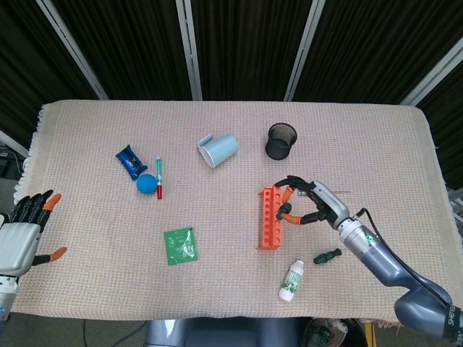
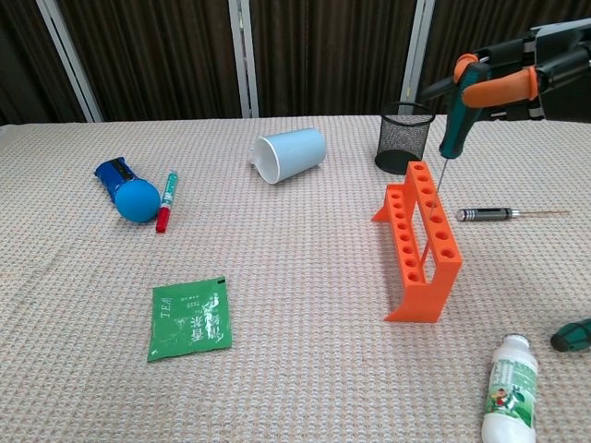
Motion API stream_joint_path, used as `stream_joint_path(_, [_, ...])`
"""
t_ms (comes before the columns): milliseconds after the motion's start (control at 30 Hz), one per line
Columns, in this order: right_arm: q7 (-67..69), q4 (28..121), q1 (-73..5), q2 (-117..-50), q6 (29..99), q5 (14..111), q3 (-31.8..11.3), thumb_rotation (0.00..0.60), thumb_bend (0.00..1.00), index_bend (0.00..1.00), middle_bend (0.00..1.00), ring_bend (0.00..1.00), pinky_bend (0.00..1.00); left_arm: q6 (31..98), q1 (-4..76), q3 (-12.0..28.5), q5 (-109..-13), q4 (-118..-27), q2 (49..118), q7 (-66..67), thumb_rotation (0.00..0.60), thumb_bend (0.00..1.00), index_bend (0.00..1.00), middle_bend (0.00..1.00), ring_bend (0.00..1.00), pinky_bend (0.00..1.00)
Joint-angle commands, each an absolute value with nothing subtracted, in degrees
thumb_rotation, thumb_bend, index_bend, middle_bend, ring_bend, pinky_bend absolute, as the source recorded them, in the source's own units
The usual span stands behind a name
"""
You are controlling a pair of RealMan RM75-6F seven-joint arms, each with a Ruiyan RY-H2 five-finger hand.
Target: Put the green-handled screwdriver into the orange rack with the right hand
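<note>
The worktop (image 1: 94, 289) is covered by a beige woven cloth (image 1: 362, 137) with a coarse, knobbly weave and a frayed fringe along its left edge. Behind the worktop's far edge hangs a dark, pleated curtain (image 2: 323, 55) that fills the whole back of the scene. In front of that curtain stand pale metal bars (image 2: 240, 55), set at intervals. Beyond the worktop's left edge a strip of grey floor (image 1: 11, 189) shows. Light falls evenly over the cloth, with soft shadows.

Woven beige tablecloth (image 1: 362, 137), orange rack (image 1: 270, 217), tipped cup (image 1: 219, 150), tea sachet (image 1: 179, 245), bottle (image 1: 291, 280)
</note>
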State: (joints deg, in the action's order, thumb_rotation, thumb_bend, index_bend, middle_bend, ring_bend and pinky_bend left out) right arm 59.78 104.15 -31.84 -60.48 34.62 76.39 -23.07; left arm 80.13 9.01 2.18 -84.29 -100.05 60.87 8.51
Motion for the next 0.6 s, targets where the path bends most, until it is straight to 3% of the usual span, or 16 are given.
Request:
stream_joint_path(33, [57.40, 103.39, -32.93, -61.38, 34.94, 74.04, -22.47, 0.600, 0.33, 0.60, 0.23, 0.00, 0.00, 80.12, 8.96, 2.12, -84.22, -100.03, 60.84, 8.46, 0.600, 0.04, 0.05, 0.00, 0.00, 0.00])
stream_joint_path(600, [54.11, 102.68, -33.96, -61.55, 35.66, 68.93, -21.74, 0.600, 0.33, 0.61, 0.23, 0.00, 0.00, 80.33, 8.82, 2.10, -83.91, -100.48, 60.85, 8.95, 0.600, 0.04, 0.05, 0.00, 0.00, 0.00])
